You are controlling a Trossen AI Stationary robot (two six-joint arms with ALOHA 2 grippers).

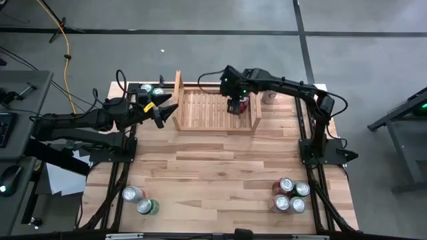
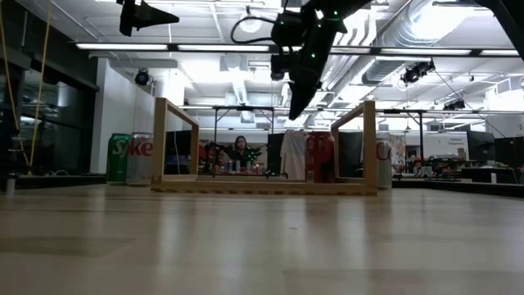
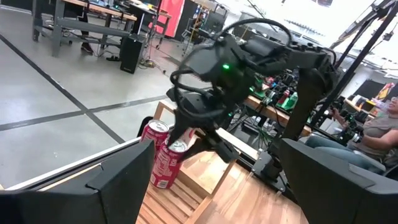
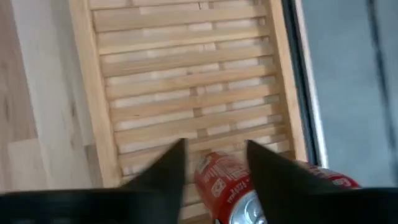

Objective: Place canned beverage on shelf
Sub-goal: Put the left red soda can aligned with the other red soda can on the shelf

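The shelf (image 1: 213, 110), a low pale wooden rack with a slatted base, stands at the table's far middle. Two red cans (image 4: 221, 180) stand upright on its slats by the right side board (image 2: 370, 143); the left wrist view shows them too (image 3: 163, 155). My right gripper (image 4: 216, 146) hangs above the nearer can, pointing steeply down. Its fingers are apart and nothing is between them. In the low view my right gripper (image 2: 293, 108) is only just above the can tops. My left gripper (image 1: 162, 111) waits open and level, raised left of the shelf.
A green can and a silver can (image 1: 152, 90) stand left of the shelf. A pale can (image 1: 269, 97) stands just right of it. Two cans (image 1: 140, 200) sit at the near left and several (image 1: 290, 195) at the near right. The table's middle is bare wood.
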